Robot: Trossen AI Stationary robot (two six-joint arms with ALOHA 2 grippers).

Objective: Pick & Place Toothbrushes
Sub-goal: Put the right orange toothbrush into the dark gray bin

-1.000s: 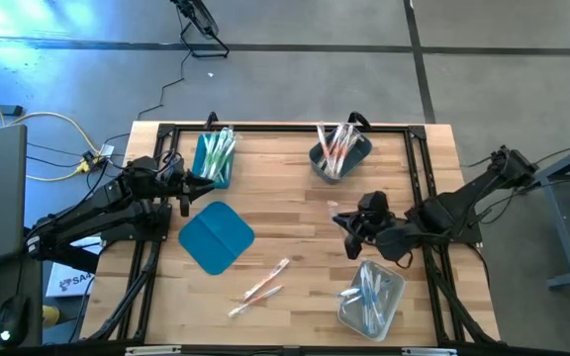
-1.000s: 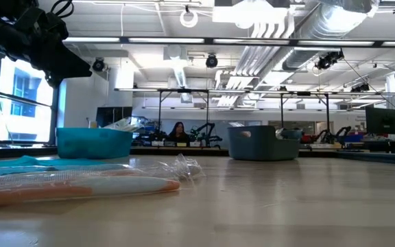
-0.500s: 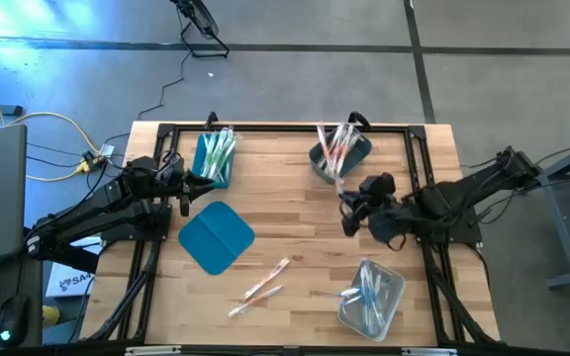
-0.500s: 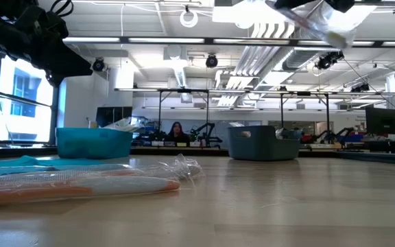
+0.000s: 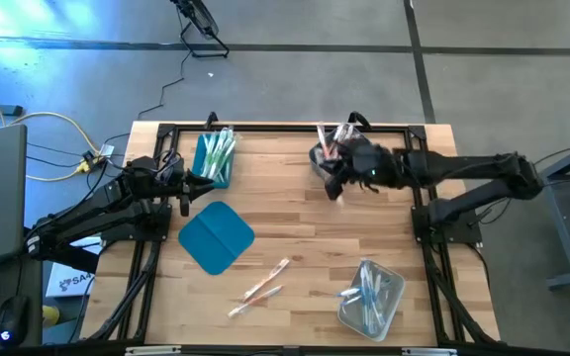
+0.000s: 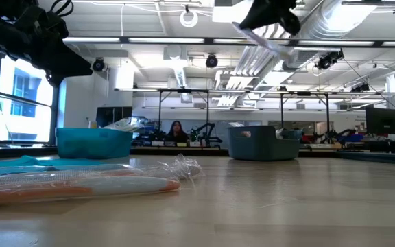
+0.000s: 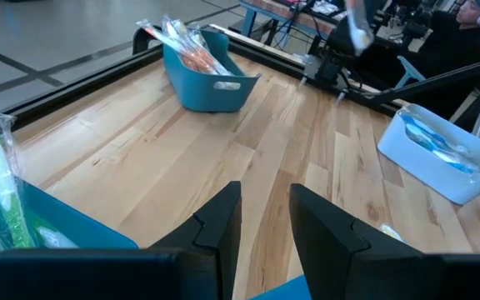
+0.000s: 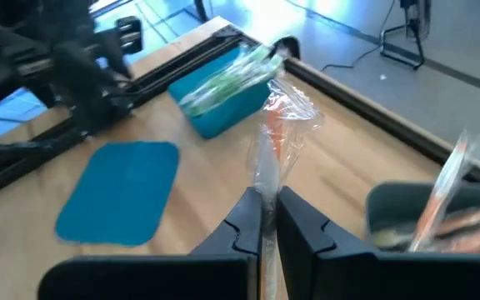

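Note:
My right gripper hangs above the table beside the grey bin, shut on a clear-wrapped toothbrush with an orange part. The grey bin holds orange toothbrushes. The teal bin holds green ones. The clear bin holds blue ones. Two wrapped toothbrushes lie flat on the wood near the front. My left gripper waits open beside the teal bin, with nothing between its fingers. My right gripper pinches the wrapped toothbrush between its two fingers near one end. The rest of the brush sticks out past the fingertips, along the fingers. It is lifted clear of the table and slants downward from the gripper.
A flat teal lid lies on the table's left half. A black frame rail runs along the far edge and the sides. Bare wood lies between the lid and the grey bin.
My right gripper has swung from above the bare wood between the clear bin and the grey bin toward the table's far edge and a little left, up to the grey bin. It has rolled as it went. It stays shut on the toothbrush, which has stayed clear of the table.

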